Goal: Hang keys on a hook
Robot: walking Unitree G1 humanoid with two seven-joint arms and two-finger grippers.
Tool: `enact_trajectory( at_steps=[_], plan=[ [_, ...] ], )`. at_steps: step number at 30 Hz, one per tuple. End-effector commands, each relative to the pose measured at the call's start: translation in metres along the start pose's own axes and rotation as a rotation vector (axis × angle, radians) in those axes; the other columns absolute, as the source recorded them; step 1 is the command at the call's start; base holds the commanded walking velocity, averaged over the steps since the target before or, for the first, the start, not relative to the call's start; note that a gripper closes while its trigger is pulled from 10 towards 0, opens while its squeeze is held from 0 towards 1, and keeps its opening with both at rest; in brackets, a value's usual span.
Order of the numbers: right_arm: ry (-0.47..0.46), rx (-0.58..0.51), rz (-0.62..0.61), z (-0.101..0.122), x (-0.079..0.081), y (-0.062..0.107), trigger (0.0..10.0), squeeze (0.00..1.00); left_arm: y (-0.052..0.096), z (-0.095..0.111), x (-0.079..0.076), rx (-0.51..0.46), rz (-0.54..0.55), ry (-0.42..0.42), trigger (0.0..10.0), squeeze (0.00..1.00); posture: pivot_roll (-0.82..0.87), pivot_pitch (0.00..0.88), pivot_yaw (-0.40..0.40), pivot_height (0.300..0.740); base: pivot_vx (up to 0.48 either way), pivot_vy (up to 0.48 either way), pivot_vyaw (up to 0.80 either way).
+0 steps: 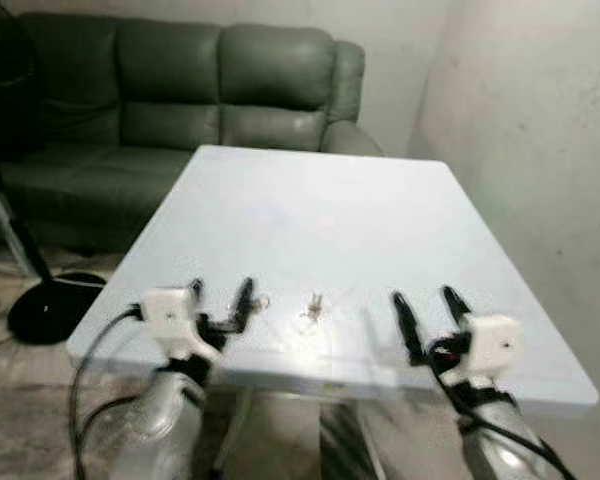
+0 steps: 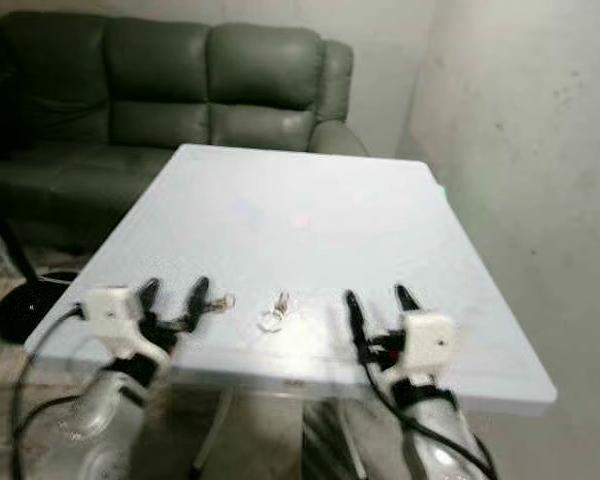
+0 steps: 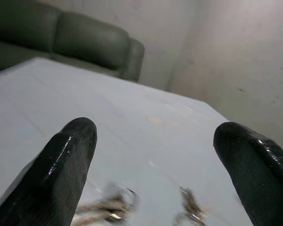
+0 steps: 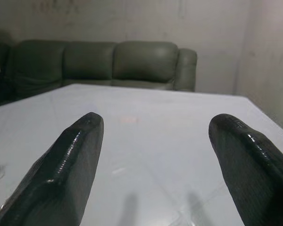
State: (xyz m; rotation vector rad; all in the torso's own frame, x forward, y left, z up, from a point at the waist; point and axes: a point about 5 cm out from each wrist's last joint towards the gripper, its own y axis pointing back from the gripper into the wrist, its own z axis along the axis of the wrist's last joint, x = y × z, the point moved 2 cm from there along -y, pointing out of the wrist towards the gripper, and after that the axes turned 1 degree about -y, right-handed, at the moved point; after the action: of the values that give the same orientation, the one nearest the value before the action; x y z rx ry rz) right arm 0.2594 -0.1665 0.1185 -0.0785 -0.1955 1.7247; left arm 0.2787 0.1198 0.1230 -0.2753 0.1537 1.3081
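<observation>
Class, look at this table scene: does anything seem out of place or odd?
Two small key sets lie loose near the white table's front edge between the open grippers; no hook can be seen. Nothing looks spilled or damaged.

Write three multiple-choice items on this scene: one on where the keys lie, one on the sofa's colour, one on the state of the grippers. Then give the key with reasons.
1. Where do the keys lie?
A. On the sofa
B. On the table near its front edge, between the grippers
C. On the floor

2. What colour is the sofa?
A. Red
B. White
C. Dark green

3. How are the left gripper and right gripper?
A. Both open, holding nothing
B. Left shut on the keys
C. Both shut

Key: 1 B, the keys rest on the white table close to its near edge. 2 C, its leather looks dark green. 3 A, each wrist view shows two fingers spread apart with only table between them.
</observation>
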Motion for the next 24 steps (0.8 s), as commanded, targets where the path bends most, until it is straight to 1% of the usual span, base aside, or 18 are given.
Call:
enact_trajectory(
  at_steps=[1,7,9,11,13,16,19,22,24],
  plan=[
    [-0.016,-0.023,0.031,0.005,0.009,-0.005,10.0,0.0,0.002,0.006,0.008,-0.022,0.04,-0.033,10.0,0.0,0.01,0.0,-0.051,0.74,0.0,0.0,0.0],
    [0.001,-0.003,0.087,0.004,0.011,-0.01,10.0,0.0,0.001,0.003,0.006,-0.023,0.03,-0.065,10.0,0.0,0.01,0.0,-0.053,0.74,0.0,0.0,0.0],
    [0.012,0.005,0.112,0.004,0.01,-0.014,10.0,0.0,0.001,0.001,0.004,-0.019,0.004,-0.097,10.0,0.0,0.01,0.0,-0.054,0.74,0.0,0.0,0.0],
    [0.029,0.018,0.128,0.004,0.009,-0.017,10.0,0.0,0.001,-0.001,0.002,-0.007,-0.014,-0.101,10.0,0.0,0.01,0.0,-0.056,0.74,0.0,0.0,0.0],
    [0.043,0.036,0.156,0.003,0.008,-0.021,10.0,0.0,0.003,-0.003,0.001,0.007,-0.042,-0.124,10.0,0.0,0.01,0.0,-0.058,0.74,0.0,0.0,0.0],
    [0.09,0.063,0.212,0.001,0.009,-0.025,10.0,0.0,0.004,-0.006,-0.001,0.019,-0.072,-0.152,10.0,0.0,0.01,0.0,-0.059,0.74,0.0,0.0,0.0],
    [0.068,0.078,0.289,0.003,0.012,-0.033,10.0,0.0,0.005,-0.012,-0.008,0.046,-0.121,-0.178,10.0,0.0,0.01,0.0,-0.058,0.74,0.0,0.0,0.0],
    [0.082,0.084,0.311,0.002,0.013,-0.036,10.0,0.0,0.006,-0.015,-0.01,0.055,-0.136,-0.186,10.0,0.0,0.01,0.0,-0.058,0.74,0.0,0.0,0.0],
    [0.073,0.097,0.339,0.002,0.014,-0.041,10.0,0.0,0.008,-0.018,-0.016,0.064,-0.166,-0.183,10.0,0.0,0.01,0.003,-0.06,0.74,0.0,0.0,0.0]
  ],
)
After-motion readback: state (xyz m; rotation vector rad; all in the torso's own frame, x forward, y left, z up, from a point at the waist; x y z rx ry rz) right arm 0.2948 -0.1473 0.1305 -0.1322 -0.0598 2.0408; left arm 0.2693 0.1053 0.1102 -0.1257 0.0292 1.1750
